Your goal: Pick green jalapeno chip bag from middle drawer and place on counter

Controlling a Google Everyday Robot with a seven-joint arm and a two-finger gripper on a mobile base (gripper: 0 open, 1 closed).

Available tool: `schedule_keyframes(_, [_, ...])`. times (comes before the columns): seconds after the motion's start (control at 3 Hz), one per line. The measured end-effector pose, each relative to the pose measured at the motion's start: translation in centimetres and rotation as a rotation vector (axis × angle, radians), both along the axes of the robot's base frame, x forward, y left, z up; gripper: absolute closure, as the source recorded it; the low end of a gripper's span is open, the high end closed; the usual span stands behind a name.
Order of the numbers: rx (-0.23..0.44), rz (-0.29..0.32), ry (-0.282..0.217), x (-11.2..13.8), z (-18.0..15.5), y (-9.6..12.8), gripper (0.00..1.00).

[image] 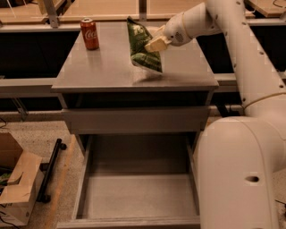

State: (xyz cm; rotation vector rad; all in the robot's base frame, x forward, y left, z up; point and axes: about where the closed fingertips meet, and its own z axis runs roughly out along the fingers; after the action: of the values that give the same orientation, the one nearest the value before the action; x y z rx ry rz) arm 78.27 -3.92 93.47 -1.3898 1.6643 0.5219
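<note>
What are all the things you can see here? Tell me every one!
green jalapeno chip bag: one, green, held over the counter
soda can: one, red, counter's back left
counter: one, grey, cabinet top
closed drawer front: one, grey, under the counter
middle drawer: one, grey, pulled open below
cardboard box: one, brown, floor at lower left
black bar: one, black, floor beside the box
wooden tabletop: one, pale, behind the counter
gripper: one, cream, shut on the bag
arm: one, white, right side
</note>
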Motion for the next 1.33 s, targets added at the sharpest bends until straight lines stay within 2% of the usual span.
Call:
schedule_keyframes(0.33, [-0.032, -0.003, 0.004, 2.3, -2.3, 1.2, 0.86])
schedule_keyframes(0.67, [-0.047, -0.011, 0.007, 3.6, -3.8, 1.5, 0.67])
schedule_keyframes(1.33, [-0.044, 0.004, -0.003, 4.1, -4.3, 2.1, 0.21])
